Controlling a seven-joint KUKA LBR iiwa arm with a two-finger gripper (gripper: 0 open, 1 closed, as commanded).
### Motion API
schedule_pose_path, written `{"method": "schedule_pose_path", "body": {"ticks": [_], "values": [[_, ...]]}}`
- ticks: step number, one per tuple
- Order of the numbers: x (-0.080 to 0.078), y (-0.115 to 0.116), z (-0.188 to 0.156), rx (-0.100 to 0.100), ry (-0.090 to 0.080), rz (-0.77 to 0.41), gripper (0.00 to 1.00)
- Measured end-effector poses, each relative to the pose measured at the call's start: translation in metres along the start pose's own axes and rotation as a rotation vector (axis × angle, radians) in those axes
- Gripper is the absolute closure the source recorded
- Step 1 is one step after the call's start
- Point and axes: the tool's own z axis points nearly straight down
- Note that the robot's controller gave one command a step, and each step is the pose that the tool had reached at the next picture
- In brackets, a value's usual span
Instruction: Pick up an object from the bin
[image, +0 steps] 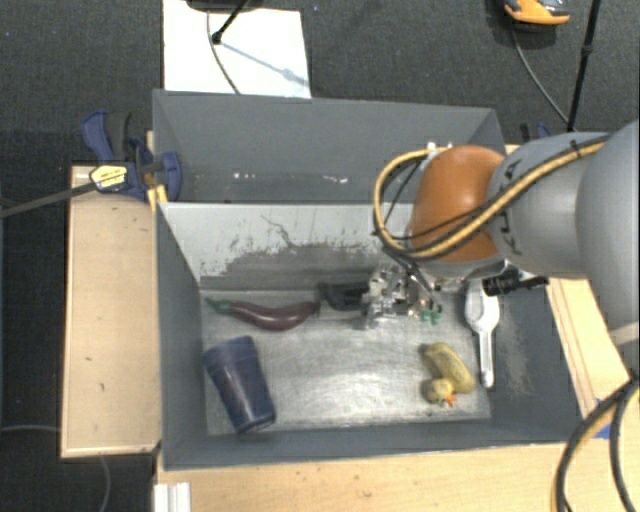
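Black blocky piece (342, 294) lies near the back of the bin (340, 385), just left of the gripper (400, 300), which hangs low over the bin's floor. I cannot tell whether it is clenched or released. Also inside are 1 smooth, curved purple eggplant (270, 315), 1 dark blue cup (240, 383) on its side, 1 yellow rubber duck (447, 372) and 1 white plastic spoon (482, 325). Grey metal walls, scuffed floor; dark carpet (60, 80) around.
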Motion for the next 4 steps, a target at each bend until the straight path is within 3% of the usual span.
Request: {"method": "schedule_pose_path", "body": {"ticks": [1,2,3,4], "values": [[0.000,0.000,0.000,0.000,0.000,0.001,1.00],[0.012,0.002,-0.045,0.009,0.034,0.035,1.00],[0.008,0.005,-0.083,0.008,0.025,0.035,1.00],[0.016,0.004,-0.069,0.008,0.028,0.046,1.00]]}}
